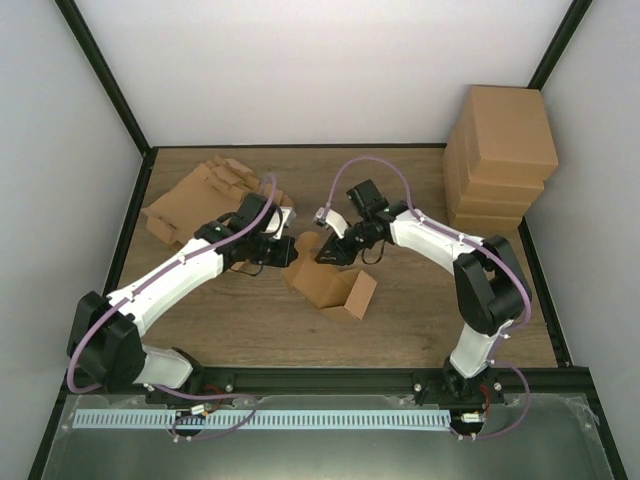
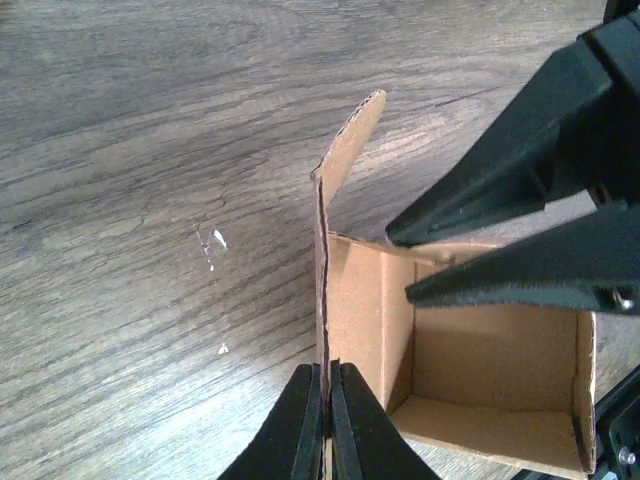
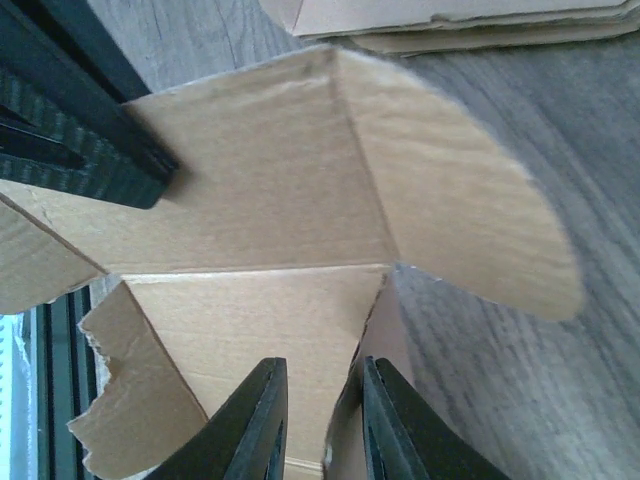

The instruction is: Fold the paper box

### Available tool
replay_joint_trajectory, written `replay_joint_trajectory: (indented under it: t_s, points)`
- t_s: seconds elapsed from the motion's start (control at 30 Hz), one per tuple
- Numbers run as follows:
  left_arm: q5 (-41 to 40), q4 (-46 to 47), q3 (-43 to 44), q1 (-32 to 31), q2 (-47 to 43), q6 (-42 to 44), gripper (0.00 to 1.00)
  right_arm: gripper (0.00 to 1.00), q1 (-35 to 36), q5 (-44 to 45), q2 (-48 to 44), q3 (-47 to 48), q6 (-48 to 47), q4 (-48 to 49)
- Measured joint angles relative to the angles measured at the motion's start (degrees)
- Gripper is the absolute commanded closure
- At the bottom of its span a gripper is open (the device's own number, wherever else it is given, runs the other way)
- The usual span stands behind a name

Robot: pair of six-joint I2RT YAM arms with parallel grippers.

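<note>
Centrally, paper box [image 1: 338, 290], wall edge pinched

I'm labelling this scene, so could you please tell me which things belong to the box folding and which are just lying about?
In use: half-folded box, left gripper pinching its wall, right gripper straddling another.
Lying about: flat cardboard blanks, stack of finished boxes.

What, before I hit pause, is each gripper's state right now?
Left gripper: shut on an upright wall of the paper box.
Right gripper: open, jaws narrowly apart astride another wall of it, not clamped.
</note>
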Motion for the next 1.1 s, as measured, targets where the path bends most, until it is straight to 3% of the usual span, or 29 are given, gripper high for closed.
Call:
replay_joint_trajectory:
  t_s: [0.3, 0.37, 0.47, 0.57, 0.63, 0.7, 0.73, 0.9, 1.03, 1.07, 1.1]
  points:
    - [0.0, -0.6, 0.0, 0.0, -0.6, -0.4, 0.96, 0.79, 3.3, 5.4, -0.7, 0.8, 3.0, -2.3]
    - [0.1, -0.5, 0.0, -0.1, -0.8, -0.5, 0.96, 0.88, 3.4, 6.7, -1.3, 0.2, 3.5, -1.9]
    - [0.1, -0.2, -0.2, -0.1, -0.9, -0.6, 0.92, 0.92, 3.4, 8.2, -2.6, -0.7, 3.9, -1.5]
    - [0.2, 0.3, -0.4, -0.1, -0.9, -0.9, 0.77, 0.92, 3.4, 9.2, -3.2, -0.9, 4.2, -1.1]
    - [0.2, 0.7, -0.4, -0.1, -1.0, -0.8, 0.48, 0.92, 3.4, 9.7, -3.2, -1.0, 4.3, -1.0]
    - [0.2, 1.2, -0.4, -0.1, -1.5, -1.2, 0.28, 0.93, 3.4, 10.4, -3.4, -1.4, 4.3, -0.9]
    - [0.3, 1.5, -0.6, -0.1, -2.0, -1.3, 0.23, 0.93, 3.4, 10.8, -3.7, -1.8, 4.2, -0.7]
    - [0.4, 3.1, -3.9, -0.1, -8.8, -2.0, 0.12, 0.96, 3.4, 11.8, -6.1, -4.7, 4.2, -0.2]
    - [0.4, 4.2, -6.8, -0.1, -14.5, -2.3, 0.10, 0.98, 3.1, 12.0, -8.1, -7.0, 4.4, 1.4]
    - [0.3, 4.3, -7.6, -0.1, -15.6, -2.4, 0.10, 0.94, 2.9, 11.9, -8.9, -7.8, 4.5, 2.0]
    - [0.2, 4.5, -8.8, 0.0, -17.0, -2.8, 0.10, 0.84, 2.8, 11.8, -9.5, -8.4, 4.7, 2.3]
